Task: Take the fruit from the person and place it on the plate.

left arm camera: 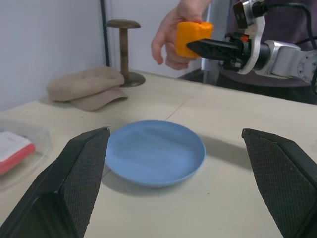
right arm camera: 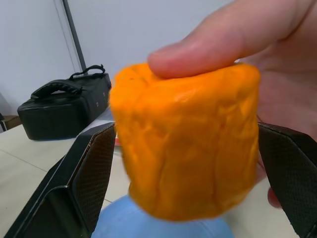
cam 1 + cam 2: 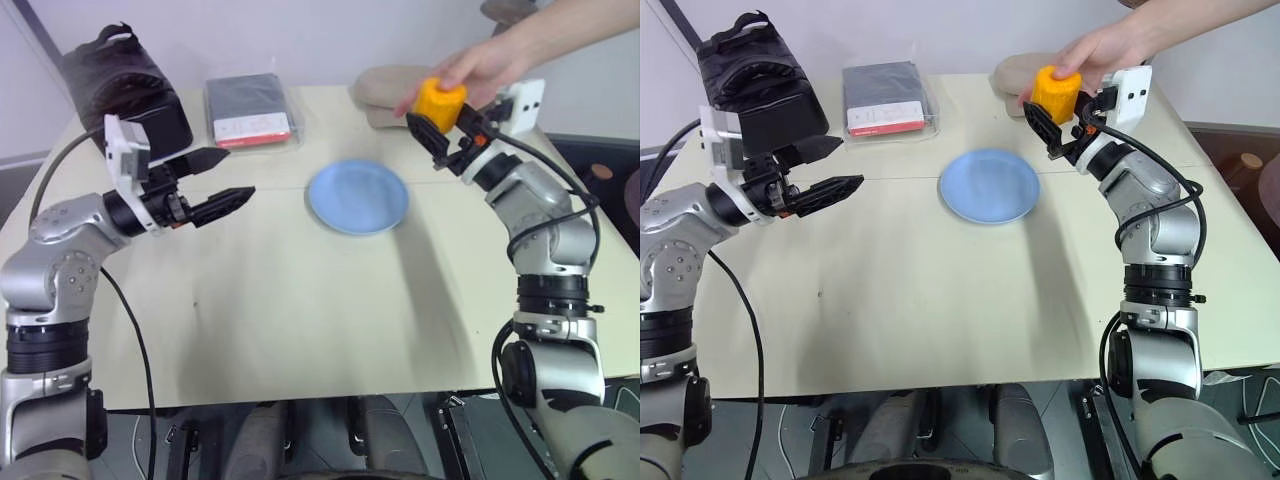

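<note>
Left gripper (image 3: 232, 178): raised over the near-left part of the table (image 3: 280, 320), its two black fingers spread apart with nothing between them, pointing right toward the plate.
Plate (image 3: 357, 196): light blue, round, bare, lying flat on the table a little right of centre, between the two arms.
Right gripper (image 3: 1052, 128): lifted above the table on the right, beyond the plate's right edge; its fingers stand wide, one on either side of the fruit. Whether the pads touch the fruit cannot be told.
Fruit (image 2: 185, 148): stubby orange cylinder, held in the air between the right gripper's fingers, above and just beyond the plate's far-right rim.
Person's hand (image 3: 478, 68): reaches in from the far right and pinches the fruit from above, a thumb pressed on its top edge.
Beige cap (image 1: 89, 87): on the far side of the table, behind the fruit.
Clear packet (image 3: 252, 110): flat, dark with a red-and-white label, far left of centre.
Black bag (image 3: 758, 75): at the far-left corner.
</note>
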